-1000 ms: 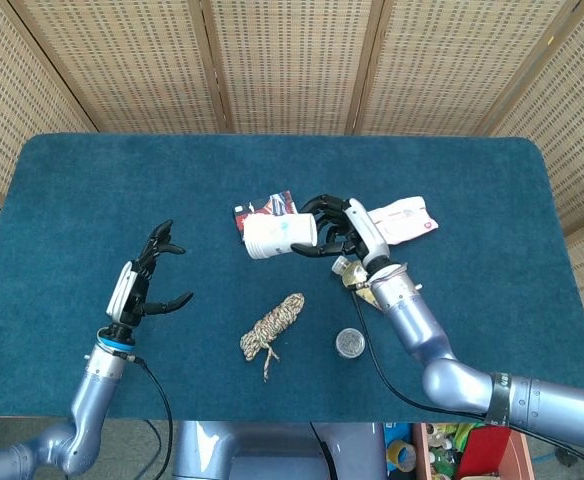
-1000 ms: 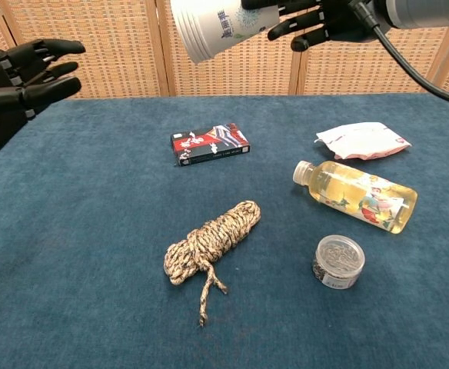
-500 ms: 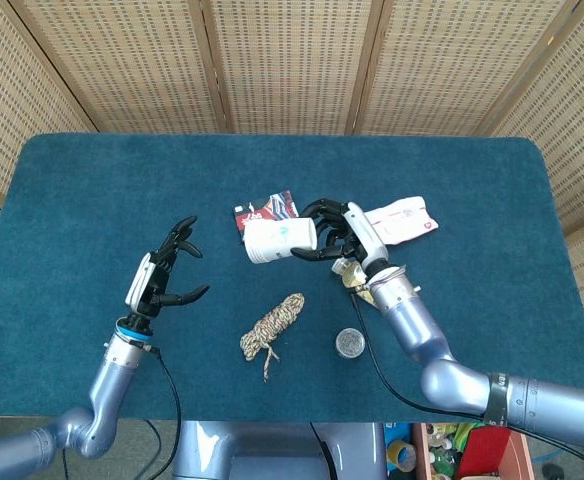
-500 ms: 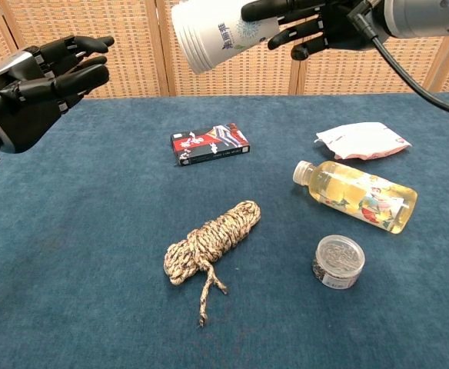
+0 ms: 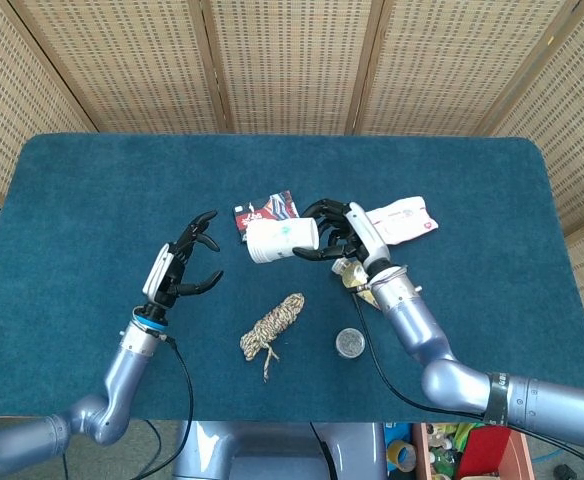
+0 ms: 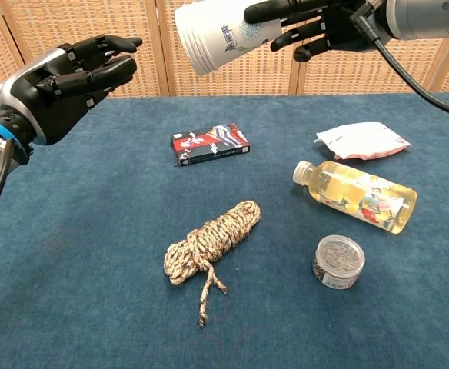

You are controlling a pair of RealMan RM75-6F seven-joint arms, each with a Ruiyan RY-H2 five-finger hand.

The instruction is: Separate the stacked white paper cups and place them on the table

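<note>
My right hand (image 6: pixel 317 23) grips the stacked white paper cups (image 6: pixel 221 34) sideways above the blue table (image 5: pixel 92 190) | blue cup print unreadable | left hand (image 6: pixel 71 73) spread, empty, well apart.

My head camera looked steeply down from above my near edge, taking in the whole blue worktop (image 5: pixel 92 180) and the wicker screens behind it. My chest camera sat low and close, facing across the worktop (image 6: pixel 86 254) toward its far edge. Both shared the middle ground: the rope coil (image 5: pixel 272 322) (image 6: pixel 209 240), the small box (image 5: pixel 266 210) (image 6: pixel 209 144), and the round tin (image 5: pixel 349 342) (image 6: pixel 338 261).
</note>
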